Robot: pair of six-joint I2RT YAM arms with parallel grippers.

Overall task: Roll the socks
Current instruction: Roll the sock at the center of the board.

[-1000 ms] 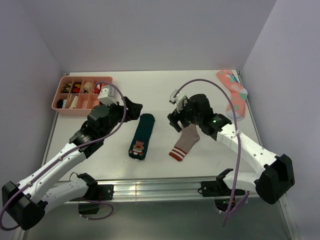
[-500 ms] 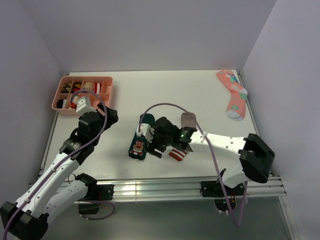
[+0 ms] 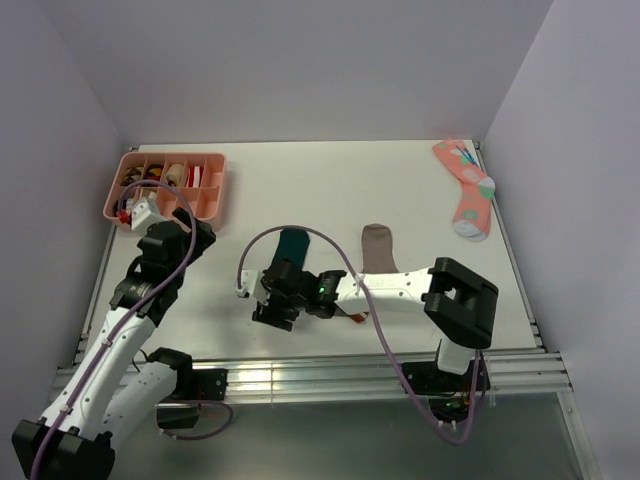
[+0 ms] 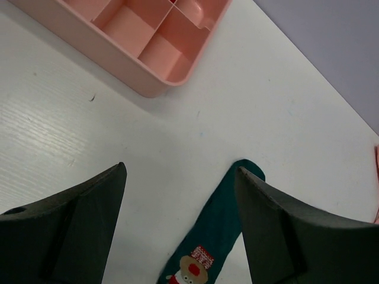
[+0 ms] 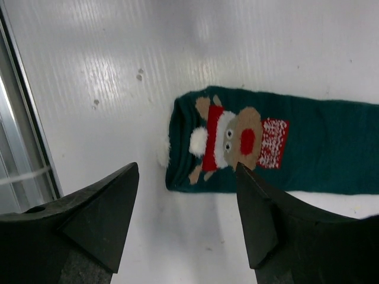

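The right gripper (image 5: pixel 186 170) is being held with its jaws standing apart and nothing between them, pointed down over one end of the dark green sock (image 5: pixel 284 157). The bear motif (image 5: pixel 228 139) is being framed between the two fingers. Whether the fingertips are touching the fabric cannot be told. The sock is lying flat and unrolled on the white table (image 5: pixel 89 59). From above, the right arm (image 3: pixel 390 290) is being stretched low across the table toward the left. The near part of the green sock is being covered by it, with only the far end left showing. Just to the right, the taupe-brown sock (image 3: pixel 377 245) is lying parallel, also flat; its near part is being crossed by the same arm. Both socks are lying in the near middle of the table. The left gripper (image 4: pixel 180 171) is being held up off the table with its jaws wide apart and empty. It is well apart from both socks and close to the near side of the pink tray (image 3: pixel 215 195). The tray, with small items in its compartments, is sitting at the far left. A coral-pink sock (image 3: pixel 470 195) is lying alone at the far right corner.
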